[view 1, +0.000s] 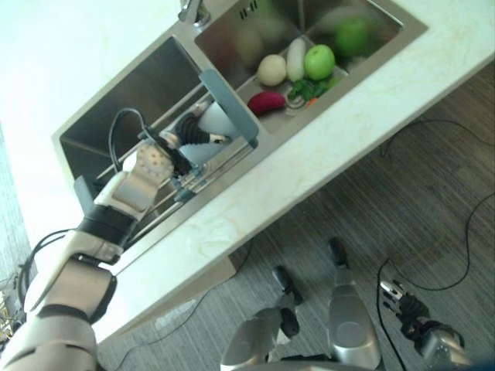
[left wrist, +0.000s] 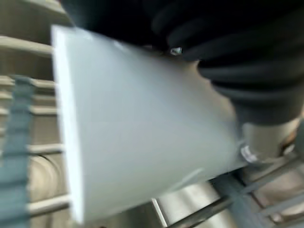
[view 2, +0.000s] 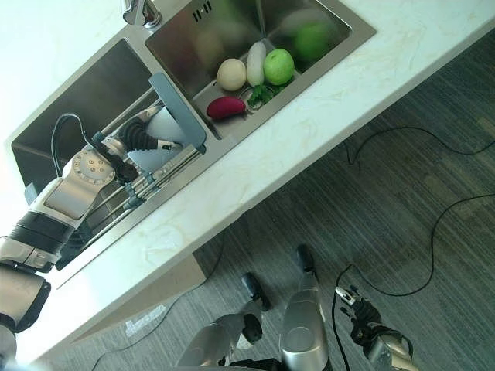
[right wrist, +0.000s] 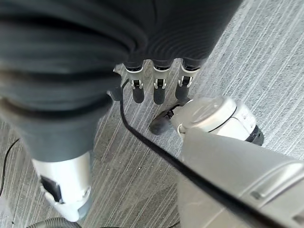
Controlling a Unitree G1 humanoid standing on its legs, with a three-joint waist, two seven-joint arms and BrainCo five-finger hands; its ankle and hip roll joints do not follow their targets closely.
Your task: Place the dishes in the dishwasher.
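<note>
A white dish hangs tilted over the wire dish rack that lies across the left basin of the steel sink. My left hand is closing on the dish, fingers still partly open. Up close, the dish's pale side shows against the hand's dark cover, with rack bars beneath. The rack's grey-blue end panel stands just right of the cup. My right hand hangs low near the floor, fingers relaxed and holding nothing.
The right basin holds a green apple, a white radish, a pale round vegetable and a dark red one. A faucet stands behind the sink. The pale countertop runs along the sink's front edge.
</note>
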